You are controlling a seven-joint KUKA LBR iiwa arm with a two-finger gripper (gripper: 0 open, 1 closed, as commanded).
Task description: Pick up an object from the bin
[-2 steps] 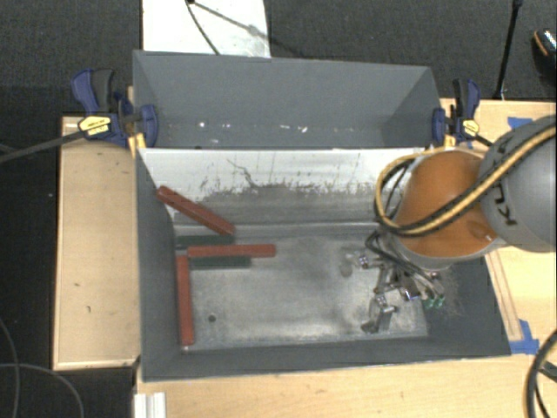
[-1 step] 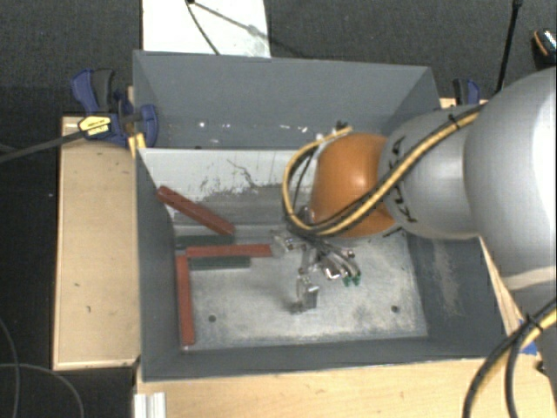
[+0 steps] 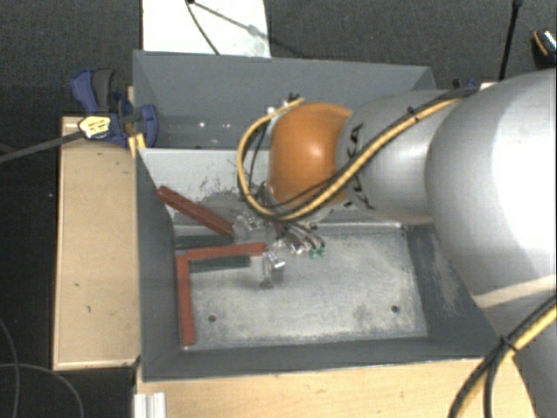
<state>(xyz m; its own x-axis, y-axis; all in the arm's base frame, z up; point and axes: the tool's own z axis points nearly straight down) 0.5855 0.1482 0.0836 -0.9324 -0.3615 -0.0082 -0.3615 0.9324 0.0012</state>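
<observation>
Tool point(image 3: 271, 266) sits low in the bin point(image 3: 348, 316), left of centre, right at the end of the red L-bar's point(image 3: 185, 303) top leg. Contact unclear, and can't tell if the tool is spread or pinched. Dark strip point(image 3: 213, 266) lies just below that leg. Second red bar point(image 3: 196, 210) lies tilted at back-left.

Big silver-grey arm point(image 3: 487, 190) comes in from right, its last thick link slanting down toward left. Black lettering on link close to wrist. Rounded orange cover point(image 3: 305, 151) caps wrist, dome turned toward camera. Yellow-and-black cables point(image 3: 248, 159) loop round cover's left side and under it, with one strand running back along link's upper face. Gripper point(image 3: 274, 266) hangs just below cover, pointing down. It shows as small bright metal parts with green spot on right side.
</observation>
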